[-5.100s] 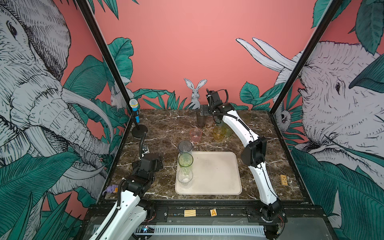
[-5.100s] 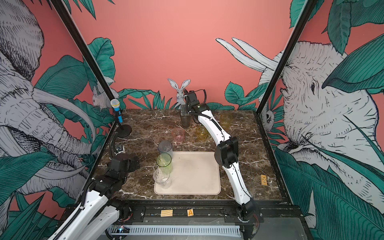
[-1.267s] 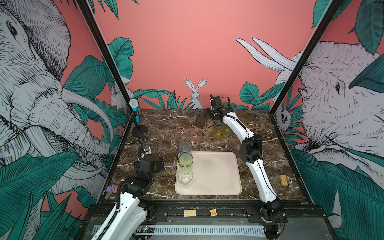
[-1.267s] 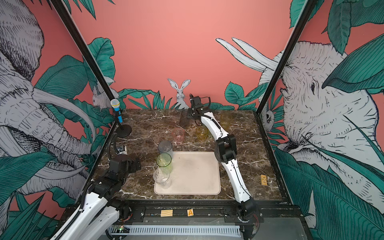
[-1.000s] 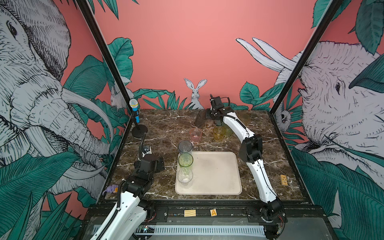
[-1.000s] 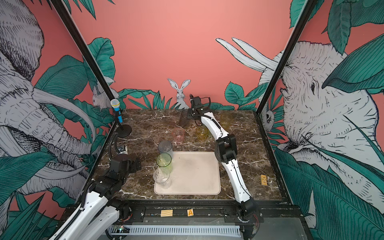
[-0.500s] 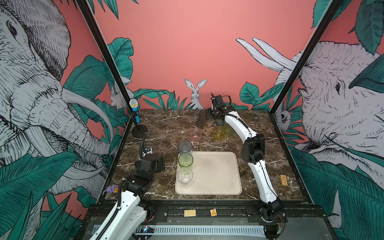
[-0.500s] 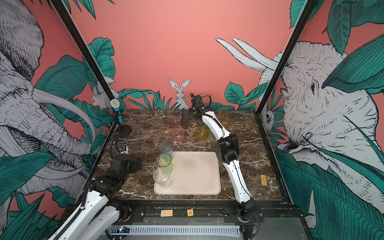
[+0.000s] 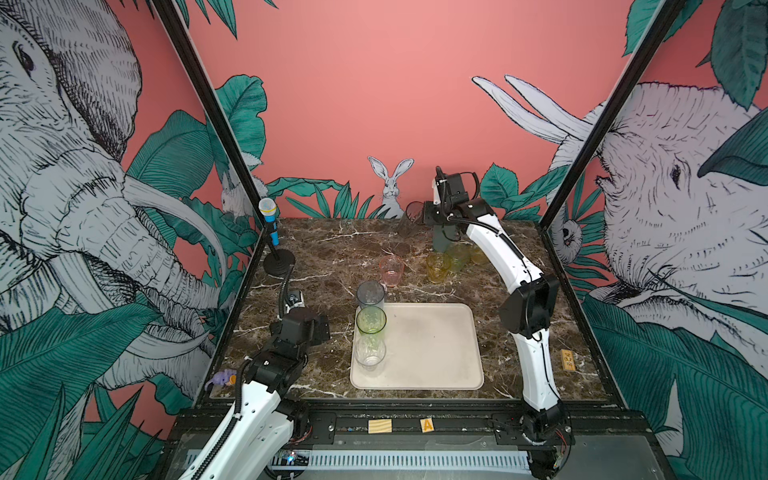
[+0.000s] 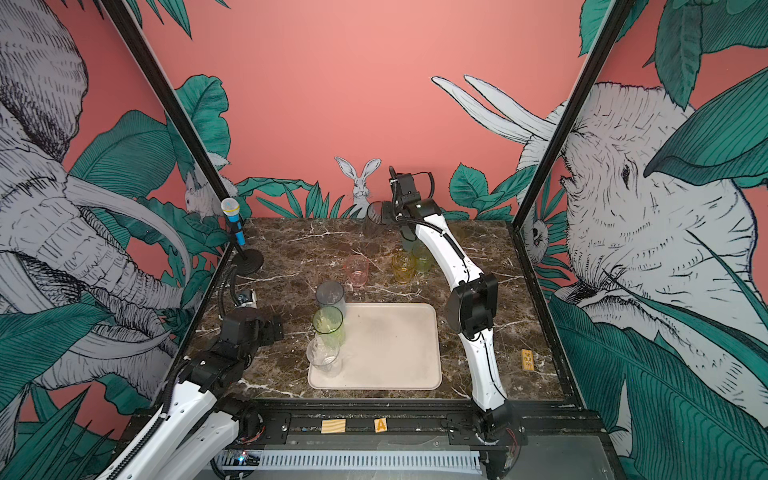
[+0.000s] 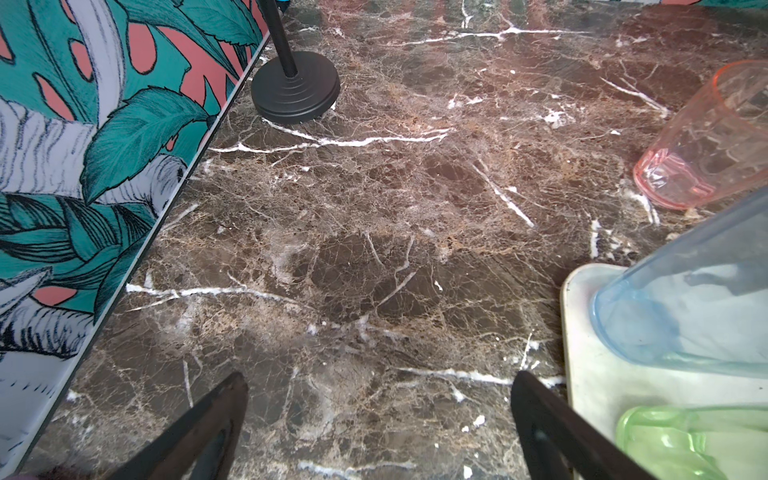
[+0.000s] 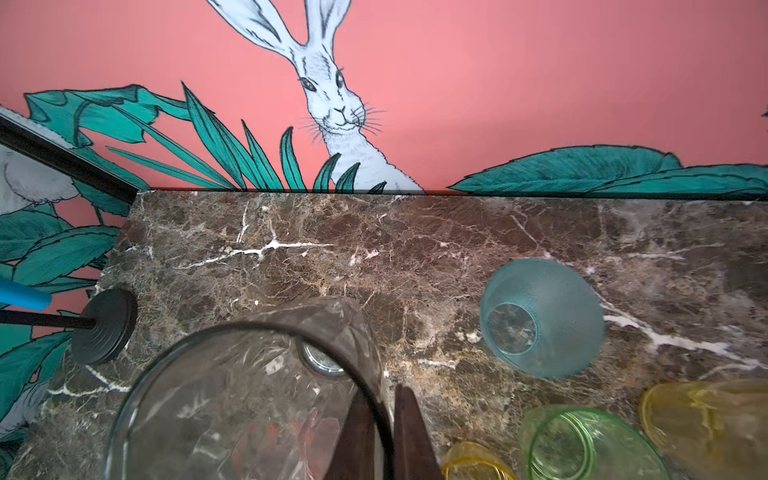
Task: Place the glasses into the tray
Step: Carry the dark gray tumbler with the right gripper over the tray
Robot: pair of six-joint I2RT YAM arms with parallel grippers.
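Three glasses were seen standing in a row along the left edge of the tray [image 9: 432, 349] in both top views: the grey-blue glass [image 9: 370, 296] at the back, the tall green glass [image 9: 371, 321] in the middle and the clear glass [image 9: 369, 354] at the front. The pink glass [image 9: 391, 271] stood on the tabletop [image 9: 332, 257] just behind the tray. The smoky dark glass [image 10: 373, 221] was held tilted near the back wall [image 10: 332, 104] by the right claw [image 10: 387, 216]; the left claw [image 10: 272, 328] was poised low, left of the tray.

In the left wrist view, the left claw [image 11: 379, 378] was spread wide above bare tabletop.

In the right wrist view, the right claw [image 12: 384, 415] was pinched narrowly on the rim of the smoky dark glass [image 12: 249, 395], one finger inside and one outside, and the teal glass [image 12: 540, 318] was seen apart from it on the tabletop.
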